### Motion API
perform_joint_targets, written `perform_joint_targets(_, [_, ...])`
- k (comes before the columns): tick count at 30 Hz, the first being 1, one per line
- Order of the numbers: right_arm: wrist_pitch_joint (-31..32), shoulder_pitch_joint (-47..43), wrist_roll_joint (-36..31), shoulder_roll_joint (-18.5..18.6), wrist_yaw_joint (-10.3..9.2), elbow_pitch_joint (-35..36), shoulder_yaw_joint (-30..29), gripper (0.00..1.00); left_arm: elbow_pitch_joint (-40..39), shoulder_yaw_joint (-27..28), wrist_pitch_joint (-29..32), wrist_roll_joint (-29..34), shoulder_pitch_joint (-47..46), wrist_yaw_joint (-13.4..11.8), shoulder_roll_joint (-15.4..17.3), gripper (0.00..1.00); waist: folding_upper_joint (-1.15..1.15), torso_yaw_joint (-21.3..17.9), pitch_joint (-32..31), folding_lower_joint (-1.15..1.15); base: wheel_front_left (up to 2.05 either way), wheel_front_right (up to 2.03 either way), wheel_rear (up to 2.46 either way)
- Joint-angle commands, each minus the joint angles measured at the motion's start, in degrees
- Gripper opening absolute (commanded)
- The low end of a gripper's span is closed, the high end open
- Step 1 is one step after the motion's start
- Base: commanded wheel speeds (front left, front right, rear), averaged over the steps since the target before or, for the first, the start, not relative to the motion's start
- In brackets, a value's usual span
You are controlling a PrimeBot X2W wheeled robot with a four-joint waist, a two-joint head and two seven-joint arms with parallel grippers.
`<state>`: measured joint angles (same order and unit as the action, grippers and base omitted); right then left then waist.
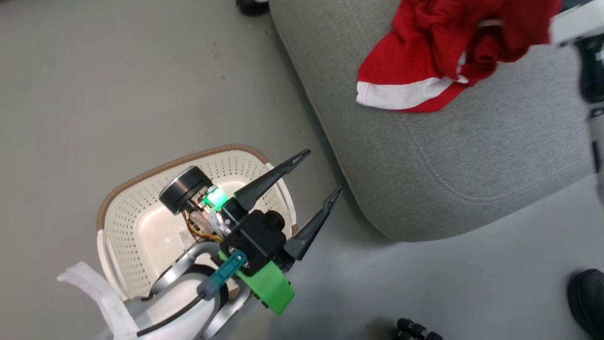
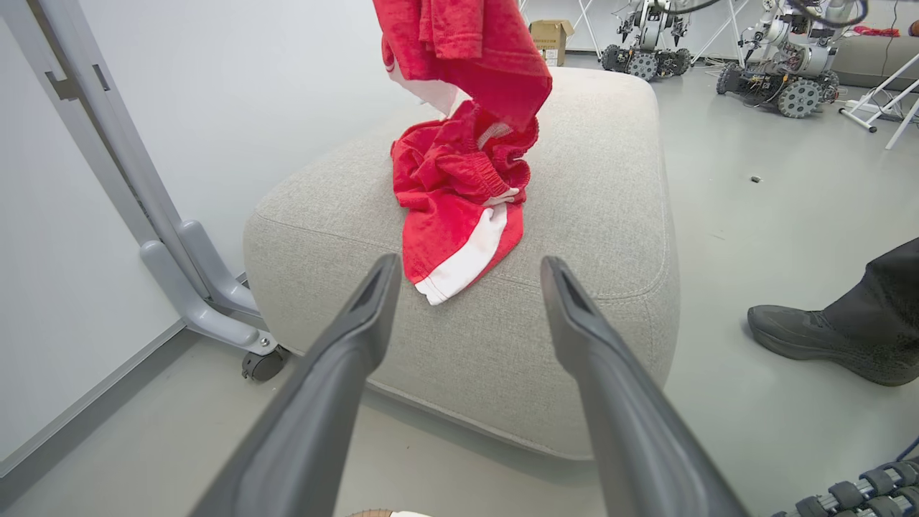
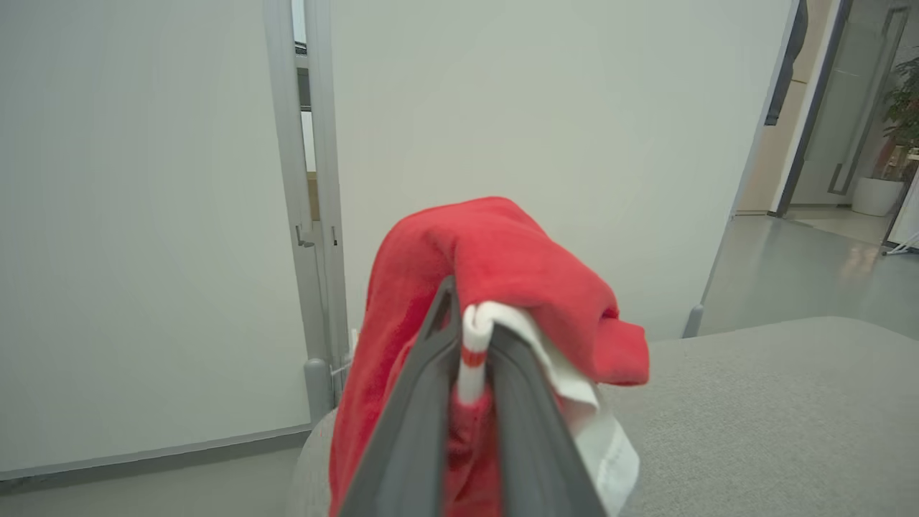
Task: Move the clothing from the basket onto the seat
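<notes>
On the right gripper (image 3: 470, 316) the jaws are nearly closed, nipping a white-trimmed fold of the clothing (image 3: 502, 251). The red cloth drapes over both fingers and hangs above the seat (image 3: 775, 402). In the left wrist view the hanging part meets a crumpled red heap with a white band (image 2: 459, 208) already lying on the cushion (image 2: 596, 187); I cannot tell whether that is one garment or two. The left gripper (image 1: 323, 171) has its jaws spread wide with nothing in them, poised over the basket (image 1: 127, 212) on the floor (image 1: 94, 71) just beside the seat. What shows of the basket's floor is bare cream plastic; the arm hides the rest. The step in hand looks like the release. To do it well, lower until most of the cloth rests on the cushion, well back from the rounded edge near the banded hem. Open fully, because thin cloth may cling to a finger. Lift straight up so nothing drags off. Mind a person's shoe (image 2: 811, 337) near the seat.
</notes>
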<state>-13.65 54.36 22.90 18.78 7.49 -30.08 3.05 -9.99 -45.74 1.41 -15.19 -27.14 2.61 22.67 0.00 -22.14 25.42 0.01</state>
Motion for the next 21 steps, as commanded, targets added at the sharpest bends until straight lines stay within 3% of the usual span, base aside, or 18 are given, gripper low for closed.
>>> perform_joint_targets(1, [-0.15,1.96,-0.23,1.20,-0.01,-1.36,-1.38,0.00,-0.31,-0.16,-0.18,0.70,-1.76,0.58,0.02,1.00,0.00,4.20,5.31,-0.01,0.00,0.00,0.00])
perform_joint_targets(8, [-0.77,6.84,-0.62,5.29,-0.01,-12.07,-4.95,0.00,-0.06,-1.70,-1.58,2.49,-5.10,1.69,-1.09,1.00,0.00,7.81,10.37,-0.01,0.00,0.00,0.00])
perform_joint_targets(9, [-0.87,6.98,-1.12,5.56,-0.01,-13.41,-5.08,0.29,0.14,-1.91,-1.79,2.63,-5.29,1.74,-1.19,1.00,0.00,8.16,10.76,-0.01,0.00,0.00,0.00])
perform_joint_targets(10, [-1.05,7.26,-1.21,5.61,-0.01,-14.89,-5.35,0.75,0.30,-2.10,-2.06,2.87,-5.65,1.80,-1.35,1.00,0.00,8.56,11.21,-0.01,0.00,0.00,0.00])
perform_joint_targets(11, [-1.11,7.31,-1.30,5.45,-0.01,-16.14,-5.64,1.00,0.39,-2.15,-2.22,3.01,-5.88,1.73,-1.43,1.00,0.00,8.78,11.48,-0.01,0.00,0.00,0.00])
perform_joint_targets(16, [-1.52,5.15,-1.94,3.99,-0.01,-20.95,-7.47,1.00,1.39,-2.18,-3.23,3.16,-6.40,1.34,-1.88,1.00,0.00,9.37,12.13,-0.01,0.00,0.00,0.00])
perform_joint_targets(21, [-1.57,0.56,-2.77,2.22,-0.01,-18.79,-10.53,1.00,2.28,-2.03,-4.25,3.06,-6.61,0.98,-1.98,1.00,0.00,9.27,11.09,-0.01,0.00,0.00,0.00])
